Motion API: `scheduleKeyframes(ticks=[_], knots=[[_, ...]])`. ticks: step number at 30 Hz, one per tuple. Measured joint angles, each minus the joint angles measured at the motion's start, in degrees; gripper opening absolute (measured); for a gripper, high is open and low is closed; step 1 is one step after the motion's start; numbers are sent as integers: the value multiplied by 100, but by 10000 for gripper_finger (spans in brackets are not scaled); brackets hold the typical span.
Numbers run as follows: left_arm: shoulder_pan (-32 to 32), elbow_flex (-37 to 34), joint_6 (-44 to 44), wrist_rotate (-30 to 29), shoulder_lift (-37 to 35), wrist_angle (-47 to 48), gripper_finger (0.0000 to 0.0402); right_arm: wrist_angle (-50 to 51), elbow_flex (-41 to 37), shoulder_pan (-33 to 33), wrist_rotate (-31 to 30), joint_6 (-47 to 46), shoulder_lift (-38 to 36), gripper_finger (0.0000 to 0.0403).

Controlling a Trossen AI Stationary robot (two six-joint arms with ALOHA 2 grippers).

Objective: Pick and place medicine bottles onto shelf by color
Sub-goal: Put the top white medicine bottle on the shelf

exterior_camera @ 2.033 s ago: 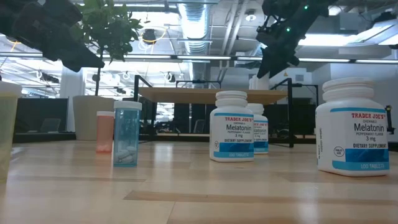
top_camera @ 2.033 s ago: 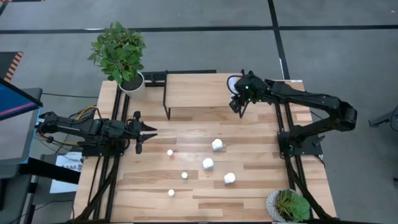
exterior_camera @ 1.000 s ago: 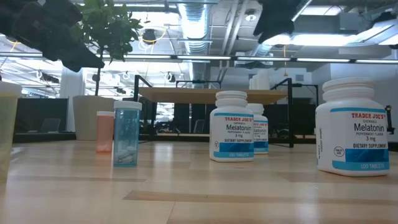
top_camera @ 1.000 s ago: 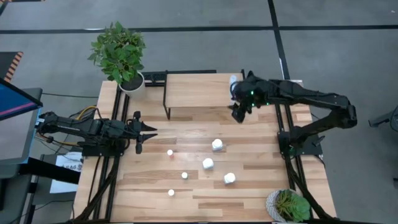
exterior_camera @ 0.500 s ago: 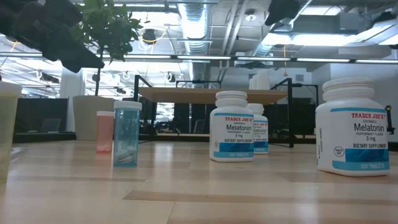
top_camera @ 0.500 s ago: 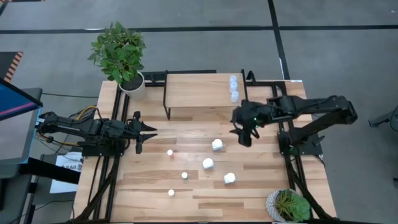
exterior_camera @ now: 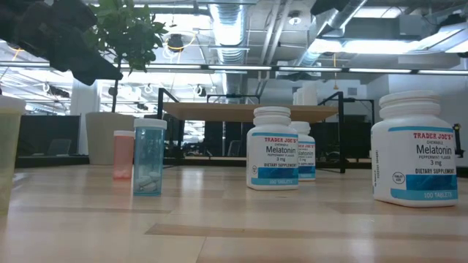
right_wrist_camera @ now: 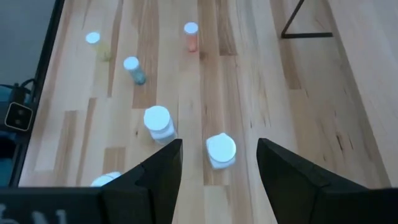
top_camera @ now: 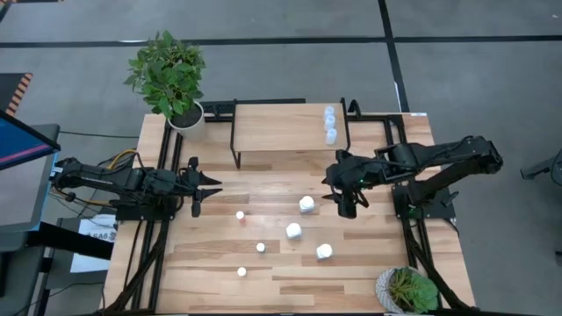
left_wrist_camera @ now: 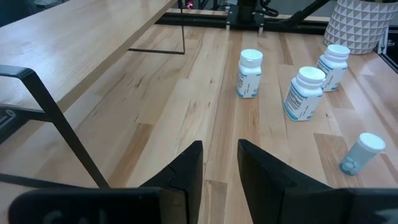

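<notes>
Grey floor surrounds the plank table (top_camera: 263, 263); the shelf (top_camera: 277, 127) carries three pale bottles (top_camera: 330, 123) at its right end. White bottles (top_camera: 306, 204) stand below. The right gripper (top_camera: 345, 204), jaws apart and empty, has swung away from the shelf. The left gripper (top_camera: 200, 187) waits, narrowly parted.

Cut off at the low view's left edge: a yellowish bottle (exterior_camera: 9, 153), only its right side showing. Half hidden behind the nearer white bottle (exterior_camera: 272, 148): a second one (exterior_camera: 306, 151). Clipped in the right wrist view: a white cap (right_wrist_camera: 107, 180) by the dark finger. Too small to tell apart from above: three pale bottles on the shelf (top_camera: 330, 124).
</notes>
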State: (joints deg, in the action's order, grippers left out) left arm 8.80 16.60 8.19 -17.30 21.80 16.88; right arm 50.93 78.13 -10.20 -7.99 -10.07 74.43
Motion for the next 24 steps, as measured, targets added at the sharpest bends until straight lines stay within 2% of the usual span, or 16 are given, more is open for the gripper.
scheduleKeyframes(ticks=[8, 12, 19, 24], knots=[[1, 0, 0, 0, 0, -3, 89, 9, 1, -10, 32, -276, 124, 226], [1, 0, 0, 0, 0, 3, 89, 154, -4, -215, 176, -402, 310, 226], [0, 0, 2, 0, -9, -9, 89, 164, -35, -834, 331, -352, 974, 226], [0, 0, 10, 0, 0, -23, 89, 66, -31, -873, 229, -214, 1510, 226]])
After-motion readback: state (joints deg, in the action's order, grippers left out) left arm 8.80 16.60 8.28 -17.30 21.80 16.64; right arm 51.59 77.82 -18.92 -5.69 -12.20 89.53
